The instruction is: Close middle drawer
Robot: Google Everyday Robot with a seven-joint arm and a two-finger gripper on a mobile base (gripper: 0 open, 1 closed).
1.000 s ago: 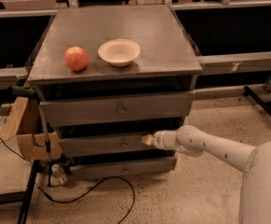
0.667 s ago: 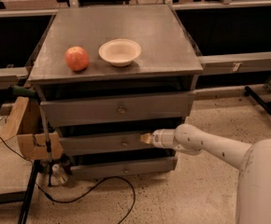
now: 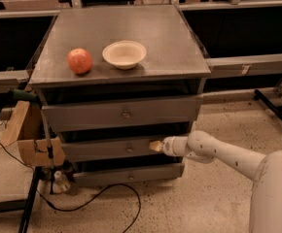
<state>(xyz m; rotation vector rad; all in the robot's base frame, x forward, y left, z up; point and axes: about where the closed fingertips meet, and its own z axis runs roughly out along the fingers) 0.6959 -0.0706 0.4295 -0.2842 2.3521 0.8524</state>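
- Tan-tipped fingers of the gripper (image 3: 155, 145) look closed together, with no gap showing and nothing held between them. Their tips are against the right end of the middle drawer (image 3: 107, 149).
- The grey metal front of that drawer runs from the fingers toward picture-left, with its long axis lying across the view. Its small round knob (image 3: 129, 149) sits just beyond the fingertips on that side.
- The coming move turns on one relation. The drawer front lies straight ahead of the fingers, and the drawer slides into the cabinet, at right angles to the front's long axis. I judge that a push across the arm's line is what is called for. Because the contact is right of centre, the drawer may skew as it goes in.
- A dark band directly above the fingers suggests the drawer is not fully home, though I cannot tell how far out it stands.
- Behind the fingers, the white arm (image 3: 214, 152) reaches in from the lower right.
- Above them is the taller top drawer (image 3: 82, 115), and below them the lowest drawer (image 3: 146, 173).
- Higher up, on the counter (image 3: 180, 42), an apple (image 3: 79, 60) and a pale bowl (image 3: 124, 54) sit near each other without touching.
- Far to picture-left of the fingers a cardboard box (image 3: 26, 135) stands beside the cabinet, with a black cable (image 3: 107, 198) on the floor below.
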